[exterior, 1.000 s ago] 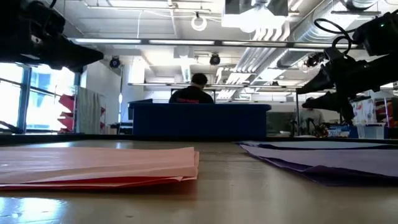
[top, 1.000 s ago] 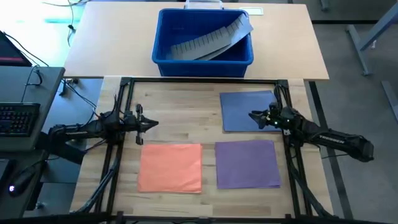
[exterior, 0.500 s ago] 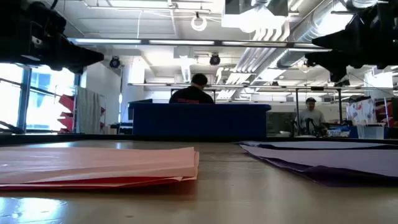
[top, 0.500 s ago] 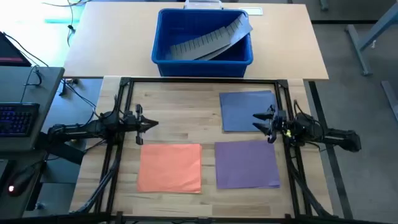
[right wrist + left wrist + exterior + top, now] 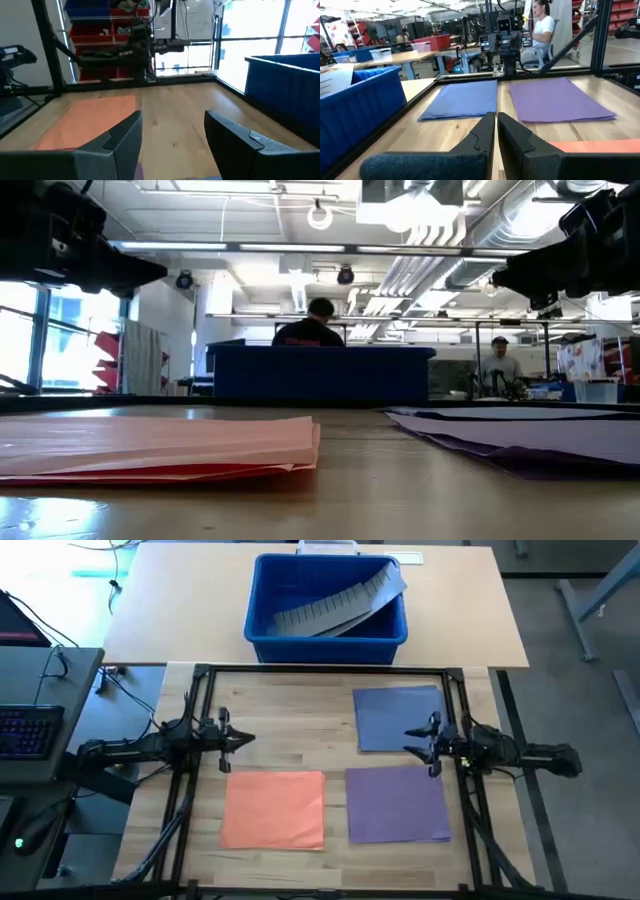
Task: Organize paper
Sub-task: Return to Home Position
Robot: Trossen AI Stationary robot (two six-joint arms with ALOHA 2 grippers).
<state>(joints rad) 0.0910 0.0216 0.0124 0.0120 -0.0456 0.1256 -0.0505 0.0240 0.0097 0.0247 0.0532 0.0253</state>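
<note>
My left gripper [image 5: 241, 738] is pinched closed near the orange paper [image 5: 273, 808]. My right gripper [image 5: 414, 739] is spread wide over the blue paper [image 5: 392, 712], beside the purple paper [image 5: 396, 803].

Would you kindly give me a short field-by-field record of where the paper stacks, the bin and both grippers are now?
Orange paper stack: flat, near-left on the wooden table
Purple paper stack: flat, right of the orange one, apart from it
Blue paper stack: flat, beyond the purple one
Blue plastic bin: at the far side, holds a grey ridged strip
Left gripper: shut, empty, above bare wood at the left
Right gripper: open, empty, above the blue stack's near edge
</note>
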